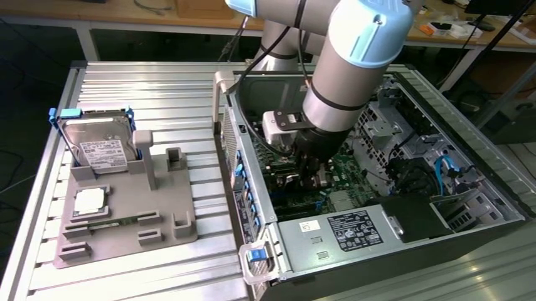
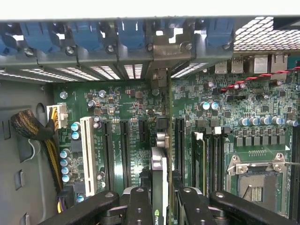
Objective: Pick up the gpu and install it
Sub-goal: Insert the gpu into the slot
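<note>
Robot gripper [image 2: 159,208] is down inside open black computer case [image 1: 418,258], black fingers [image 2: 138,206] pinching the gpu [image 2: 159,164], a thin dark circuit card seen edge-on. Its grey metal bracket end sits against the rear slot row of blue plastic clips [image 2: 131,33]. Card stands upright over green motherboard [image 2: 126,108] between long black slots; cannot tell if seated. White slot [image 2: 87,150] and yellow-black braided cable bundle [image 2: 33,129] flank one side, silver-framed CPU socket [image 2: 255,180] the other. At the exterior view's left, well apart, grey holder tray [image 1: 125,232] carries silver hard drive with white label [image 1: 100,150] and small square silver chip [image 1: 90,200].
</note>
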`<state>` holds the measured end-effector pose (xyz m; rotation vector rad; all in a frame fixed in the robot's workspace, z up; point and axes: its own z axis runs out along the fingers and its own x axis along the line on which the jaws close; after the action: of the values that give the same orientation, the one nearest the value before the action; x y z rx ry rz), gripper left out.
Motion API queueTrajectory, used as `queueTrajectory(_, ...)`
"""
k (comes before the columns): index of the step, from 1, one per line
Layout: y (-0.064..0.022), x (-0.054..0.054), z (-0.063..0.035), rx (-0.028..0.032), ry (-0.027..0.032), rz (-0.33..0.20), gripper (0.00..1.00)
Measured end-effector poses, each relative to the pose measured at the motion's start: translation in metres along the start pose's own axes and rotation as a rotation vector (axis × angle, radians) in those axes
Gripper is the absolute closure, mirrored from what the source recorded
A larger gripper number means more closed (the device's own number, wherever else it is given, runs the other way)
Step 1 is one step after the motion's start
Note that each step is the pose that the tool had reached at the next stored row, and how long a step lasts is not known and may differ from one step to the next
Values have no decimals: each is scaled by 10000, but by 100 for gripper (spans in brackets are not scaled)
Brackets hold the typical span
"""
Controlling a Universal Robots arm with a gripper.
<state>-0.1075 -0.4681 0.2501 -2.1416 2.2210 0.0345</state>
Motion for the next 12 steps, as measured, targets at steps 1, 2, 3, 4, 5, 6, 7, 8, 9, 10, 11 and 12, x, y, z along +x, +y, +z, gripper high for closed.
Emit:
queueTrajectory(1, 1, 0, 5, 1, 0, 0, 73)
queueTrajectory(2, 3, 1, 10, 2, -1, 0, 73)
queueTrajectory(3, 5, 1, 14, 2, 0, -1, 73)
queueTrajectory(4, 7, 1, 19, 1, 1, 1, 73)
queueTrajectory(5, 7, 1, 19, 1, 1, 0, 73)
queueTrajectory(6, 7, 1, 19, 1, 0, 0, 73)
queueTrajectory(7, 7, 1, 20, 2, -1, 0, 73)
queueTrajectory(8, 7, 1, 20, 2, -1, 0, 73)
queueTrajectory(9, 7, 1, 20, 2, -1, 0, 73)
queueTrajectory(10, 7, 1, 20, 3, -2, 0, 73)
queueTrajectory(11, 7, 1, 20, 3, -4, 0, 73)
queueTrajectory(12, 7, 1, 18, 4, -4, 1, 73)
